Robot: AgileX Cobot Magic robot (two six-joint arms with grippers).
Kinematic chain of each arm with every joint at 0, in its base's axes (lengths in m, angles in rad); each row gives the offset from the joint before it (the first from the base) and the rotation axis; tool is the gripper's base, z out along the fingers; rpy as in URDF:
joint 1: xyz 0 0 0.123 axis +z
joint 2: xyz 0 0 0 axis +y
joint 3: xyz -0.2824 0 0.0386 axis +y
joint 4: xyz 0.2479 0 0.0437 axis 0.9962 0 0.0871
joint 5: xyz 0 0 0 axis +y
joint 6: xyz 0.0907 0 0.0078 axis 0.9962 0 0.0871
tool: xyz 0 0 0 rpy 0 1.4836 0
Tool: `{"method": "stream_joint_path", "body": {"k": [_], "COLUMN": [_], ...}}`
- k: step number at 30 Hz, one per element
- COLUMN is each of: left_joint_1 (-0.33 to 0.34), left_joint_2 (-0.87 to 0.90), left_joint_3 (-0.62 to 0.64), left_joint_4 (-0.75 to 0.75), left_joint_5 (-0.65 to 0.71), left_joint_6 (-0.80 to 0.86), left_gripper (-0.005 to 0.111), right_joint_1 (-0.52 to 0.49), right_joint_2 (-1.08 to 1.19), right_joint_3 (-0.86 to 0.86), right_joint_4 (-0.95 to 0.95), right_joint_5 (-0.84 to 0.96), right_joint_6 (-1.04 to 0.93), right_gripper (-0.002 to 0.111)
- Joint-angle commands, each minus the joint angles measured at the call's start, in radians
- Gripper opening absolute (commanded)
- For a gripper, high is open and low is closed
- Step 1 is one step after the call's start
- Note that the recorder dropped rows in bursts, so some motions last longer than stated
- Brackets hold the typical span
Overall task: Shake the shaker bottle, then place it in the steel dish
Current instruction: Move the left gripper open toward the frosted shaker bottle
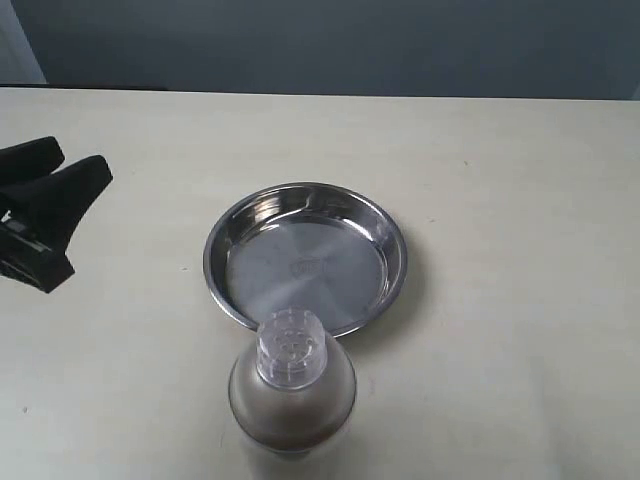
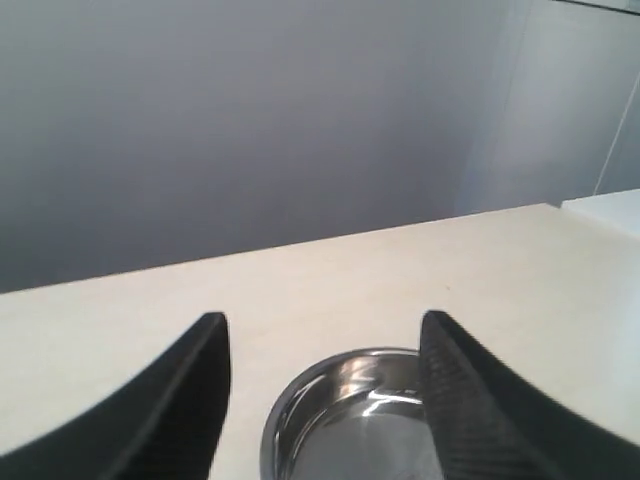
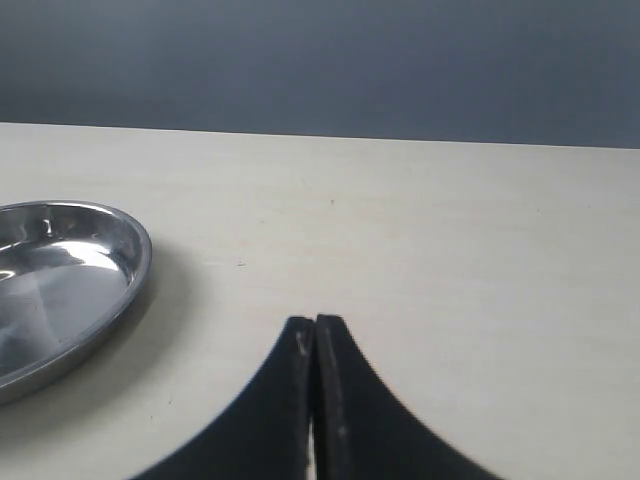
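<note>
Shaker bottle [image 1: 292, 392] upright on table [image 1: 520, 160], just near side of steel dish [image 1: 300, 265]. Left gripper [image 1: 84, 164] well left, jaws parted, empty. Right gripper [image 3: 315, 324] jaws pressed together, empty. Bottle likely stiff, slippery metal; grip wide body below shoulder, not cap.

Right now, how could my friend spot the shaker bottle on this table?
Look at the wide cream table, then the round shiny steel dish near its middle. Right by the dish's rim closest to the camera stands the silvery-grey metal bottle. It is the only tall thing, with a small round clear cap.
</note>
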Motion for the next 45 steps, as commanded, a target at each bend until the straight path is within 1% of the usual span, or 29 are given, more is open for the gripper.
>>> {"method": "stream_joint_path", "body": {"k": [1,4,6,8,10,13,15,20,29,33,36,38,42,44,45], "left_joint_1": [-0.004,-0.004,-0.004,-0.004,-0.004,-0.004,-0.004,-0.004,-0.004,-0.004,-0.004,-0.004,-0.004,-0.004,-0.004], "left_joint_2": [0.003,0.003,0.003,0.01,0.026,0.07,0.101,0.169,0.25,0.266,0.266,0.266,0.266,0.266,0.266], "left_joint_3": [0.033,0.087,0.125,0.135,0.135,0.135,0.135,0.135,0.126,0.1,0.084,0.082,0.081,0.075,0.066], "left_joint_4": [0.004,-0.131,-0.218,-0.221,-0.187,-0.078,-0.071,-0.012,0.08,0.222,0.289,0.295,0.227,0.238,0.274], "left_joint_5": [-0.131,-0.102,-0.152,-0.182,-0.201,-0.254,-0.278,-0.343,-0.347,-0.347,-0.347,-0.347,-0.347,-0.347,-0.347], "left_joint_6": [0.059,0.132,0.172,0.18,0.18,0.143,0.1,0.105,0.106,0.098,0.098,0.098,0.106,0.104,0.086], "left_gripper": [0.053,0.051,0.051,0.051,0.051,0.051,0.051,0.052,0.052,0.052,0.052,0.052,0.052,0.052,0.052], "right_joint_1": [0.004,0.004,0.004,0.004,0.004,0.004,0.004,0.004,0.004,0.004,0.004,0.004,0.004,0.004,0.004], "right_joint_2": [-0.004,-0.004,-0.004,-0.004,-0.004,-0.004,-0.004,-0.004,-0.004,-0.004,-0.004,-0.004,-0.004,-0.004,-0.004], "right_joint_3": [0.001,0.001,0.001,0.001,0.001,0.001,0.001,0.001,0.001,0.001,0.001,0.001,0.001,0.001,0.001], "right_joint_4": [-0.001,-0.001,-0.001,-0.001,-0.001,-0.001,-0.001,-0.001,-0.001,-0.001,-0.001,-0.001,-0.001,-0.001,-0.001], "right_joint_5": [-0.014,-0.014,-0.014,-0.014,-0.014,-0.014,-0.014,-0.014,-0.014,-0.014,-0.014,-0.014,-0.014,-0.014,-0.014], "right_joint_6": [0.0,0.0,0.0,0.0,0.0,0.0,0.0,0.0,0.0,0.0,0.0,0.0,0.0,0.0,0.0], "right_gripper": [-0.001,-0.001,-0.001,-0.001,-0.001,-0.001,-0.001,-0.001,-0.001,-0.001,-0.001,-0.001,-0.001,-0.001,-0.001]}}
